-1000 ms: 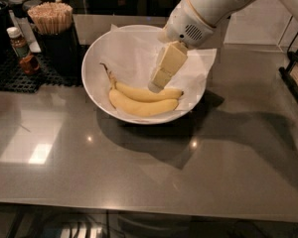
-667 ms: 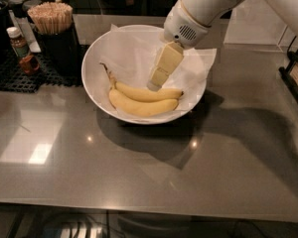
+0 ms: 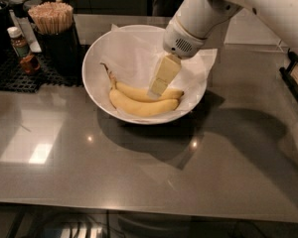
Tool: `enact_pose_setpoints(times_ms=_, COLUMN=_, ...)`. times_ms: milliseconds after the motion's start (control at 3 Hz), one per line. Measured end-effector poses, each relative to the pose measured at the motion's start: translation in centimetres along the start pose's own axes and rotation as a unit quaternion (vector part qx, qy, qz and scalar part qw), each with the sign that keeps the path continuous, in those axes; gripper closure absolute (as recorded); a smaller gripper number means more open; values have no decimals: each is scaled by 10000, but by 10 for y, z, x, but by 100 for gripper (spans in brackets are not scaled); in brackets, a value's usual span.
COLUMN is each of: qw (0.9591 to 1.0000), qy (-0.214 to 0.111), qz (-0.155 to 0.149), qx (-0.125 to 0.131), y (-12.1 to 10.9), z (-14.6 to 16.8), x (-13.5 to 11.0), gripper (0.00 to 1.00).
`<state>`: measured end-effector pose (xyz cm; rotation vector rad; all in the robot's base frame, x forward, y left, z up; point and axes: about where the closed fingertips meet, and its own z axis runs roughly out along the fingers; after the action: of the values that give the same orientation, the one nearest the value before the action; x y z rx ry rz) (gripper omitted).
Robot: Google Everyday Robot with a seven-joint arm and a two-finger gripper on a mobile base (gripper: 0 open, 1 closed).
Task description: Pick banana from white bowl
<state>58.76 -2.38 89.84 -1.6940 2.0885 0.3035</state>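
The white bowl (image 3: 87, 83), lined with a white paper sheet, stands at the back middle of the grey counter. Two yellow bananas lie in its near part. The slimmer banana (image 3: 131, 91) lies behind, and its long stem runs up left to a dark frayed tip. The plumper banana (image 3: 144, 108) lies in front of it. My gripper (image 3: 158, 89) hangs from the white arm, reaches down into the bowl from the upper right, and its tip is right at the slimmer banana's middle, covering part of it. I cannot tell whether it touches the banana.
A black holder full of wooden sticks (image 3: 52, 19) and a small brown bottle (image 3: 20, 42) stand on a black mat (image 3: 20, 78) left of the bowl. A dark object (image 3: 295, 78) sits at the right edge. Grey counter (image 3: 139, 172) stretches in front.
The arm and gripper have come slightly lower into the bowl toward the bananas. The bananas and the bowl have not moved.
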Motion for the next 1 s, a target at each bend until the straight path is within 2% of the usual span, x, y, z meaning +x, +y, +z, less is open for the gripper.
enact_pose_setpoints(times_ms=333, qw=10000, qy=0, qz=0, qx=0, y=0, z=0, x=0, gripper=20)
enact_pose_setpoints(times_ms=667, qw=10000, qy=0, qz=0, qx=0, y=0, z=0, x=0, gripper=43)
enact_pose_setpoints(times_ms=1000, qw=10000, qy=0, qz=0, qx=-1, y=0, z=0, x=0, gripper=56)
